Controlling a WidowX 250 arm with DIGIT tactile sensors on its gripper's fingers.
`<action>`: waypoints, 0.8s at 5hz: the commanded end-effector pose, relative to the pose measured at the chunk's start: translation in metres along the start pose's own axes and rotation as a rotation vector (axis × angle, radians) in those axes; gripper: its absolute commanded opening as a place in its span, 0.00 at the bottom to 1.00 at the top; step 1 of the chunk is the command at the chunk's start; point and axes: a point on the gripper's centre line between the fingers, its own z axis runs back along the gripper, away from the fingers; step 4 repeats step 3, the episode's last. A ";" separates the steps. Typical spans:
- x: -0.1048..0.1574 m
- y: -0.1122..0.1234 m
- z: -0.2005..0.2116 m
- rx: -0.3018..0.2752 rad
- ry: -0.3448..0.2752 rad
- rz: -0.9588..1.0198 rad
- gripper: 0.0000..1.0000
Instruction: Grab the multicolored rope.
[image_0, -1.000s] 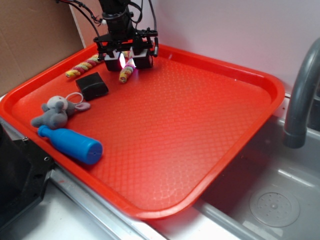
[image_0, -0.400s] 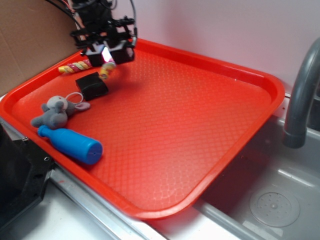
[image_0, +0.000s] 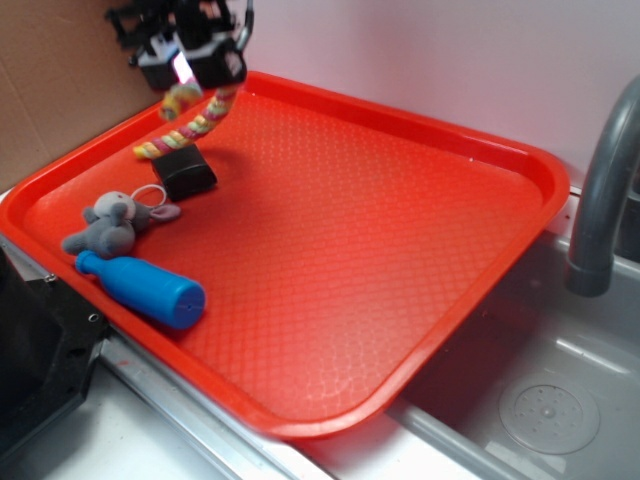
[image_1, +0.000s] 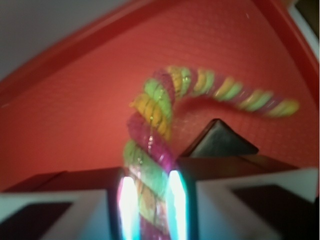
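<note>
Over red tray (image_0: 480, 160), fingers (image_1: 127, 200) pinch multicolored rope (image_1: 155, 120).

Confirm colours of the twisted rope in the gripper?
Pink, yellow and green strands; clearest in the wrist view.

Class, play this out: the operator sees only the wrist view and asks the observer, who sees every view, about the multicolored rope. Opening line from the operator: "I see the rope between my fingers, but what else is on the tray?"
Observer: A grey plush mouse and a blue bottle lie near the red tray's left rim, well clear of the gripper.
Operator: Is the multicolored rope off the tray?
Observer: Mostly; its free end hangs down beside the black block.
Operator: What lies beyond the tray?
Observer: A sink with a grey faucet on the right.
</note>
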 end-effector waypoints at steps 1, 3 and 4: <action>-0.009 -0.040 0.072 0.173 0.023 -0.116 0.00; -0.009 -0.043 0.104 0.109 0.015 -0.212 0.00; -0.009 -0.043 0.104 0.109 0.015 -0.212 0.00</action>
